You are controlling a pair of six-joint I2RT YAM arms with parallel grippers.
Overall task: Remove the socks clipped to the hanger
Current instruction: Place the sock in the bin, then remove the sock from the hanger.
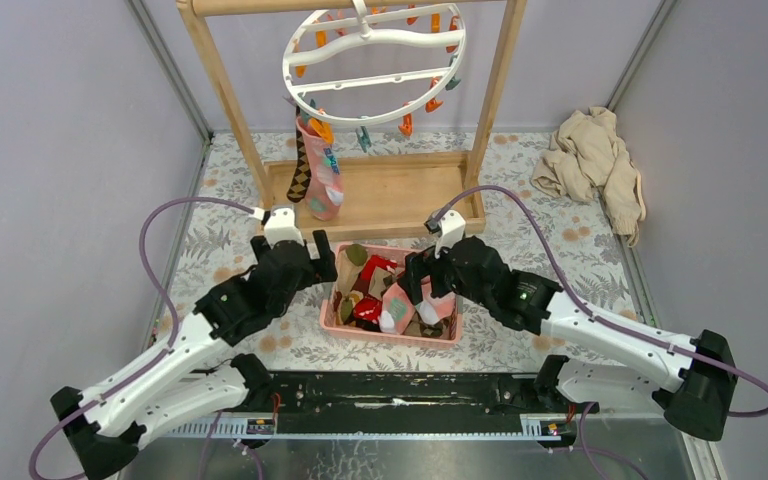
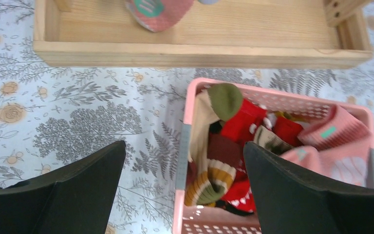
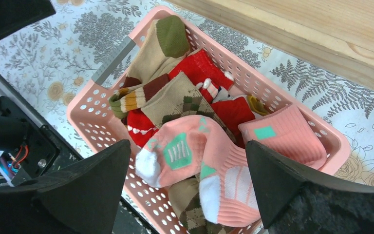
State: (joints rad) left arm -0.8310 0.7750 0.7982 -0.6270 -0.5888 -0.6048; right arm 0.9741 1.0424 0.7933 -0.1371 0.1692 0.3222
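The white ring hanger (image 1: 375, 62) hangs from the wooden rack's top bar, with orange and teal clips. Two socks stay clipped at its left: a brown argyle sock (image 1: 302, 170) and a pink sock (image 1: 324, 180), whose toe shows in the left wrist view (image 2: 158, 12). Several socks lie in a pink basket (image 1: 335, 322), among them pink socks (image 3: 199, 156), red ones (image 3: 202, 73) and an argyle one (image 3: 180, 100). My left gripper (image 1: 325, 262) is open and empty over the basket's left rim (image 2: 183, 146). My right gripper (image 1: 422, 282) is open and empty over the basket.
The wooden rack has a tray base (image 1: 390, 195) behind the basket and two uprights (image 1: 225, 95). A beige cloth heap (image 1: 595, 160) lies at the back right. Grey walls close in left and right. A black rail (image 1: 400, 395) runs along the near edge.
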